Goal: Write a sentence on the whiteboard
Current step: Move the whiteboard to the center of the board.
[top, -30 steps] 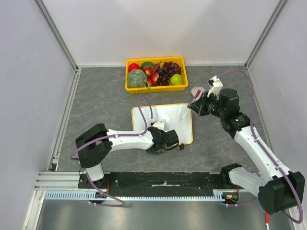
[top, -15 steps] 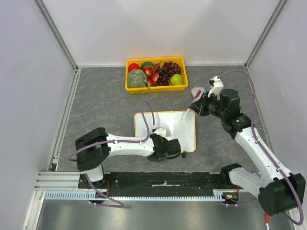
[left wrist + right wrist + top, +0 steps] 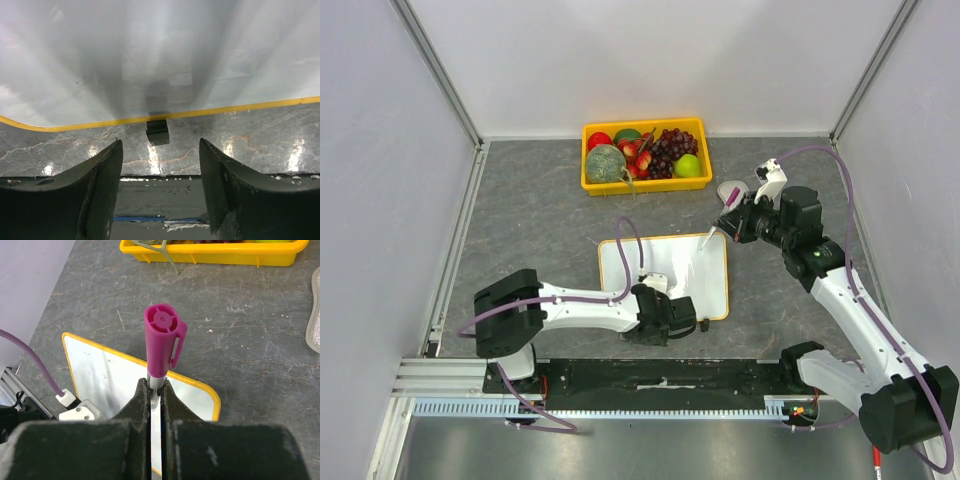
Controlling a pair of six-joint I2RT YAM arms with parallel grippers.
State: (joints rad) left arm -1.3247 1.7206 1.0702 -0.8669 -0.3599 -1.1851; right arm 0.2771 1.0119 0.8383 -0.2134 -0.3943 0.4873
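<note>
Magenta marker [image 3: 162,337] sits clamped in right gripper [image 3: 156,390], tip approx. over far-right corner of whiteboard [image 3: 695,270]. Board lies flat betw. both arms, near edge just ahead of left gripper [image 3: 160,145], whose jaws stand apart, empty. Surface looks blank, tho glare may hide faint strokes. Writing prob. not begun, every word left.

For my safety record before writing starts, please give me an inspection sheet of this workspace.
Surface: grey marbled table.
Job's things: whiteboard flat, no writing seen on it; magenta-capped marker tilted over its far right corner.
Clutter: yellow fruit tray at the far side; pale round thing by the marker.
Grippers: left gripper open, empty, at the whiteboard's near rim; right gripper shut on the marker.
Cables: purple cable loops above the whiteboard.
Surroundings: white walls, metal rails along the table's sides, black strip and toothed track along the near edge.
</note>
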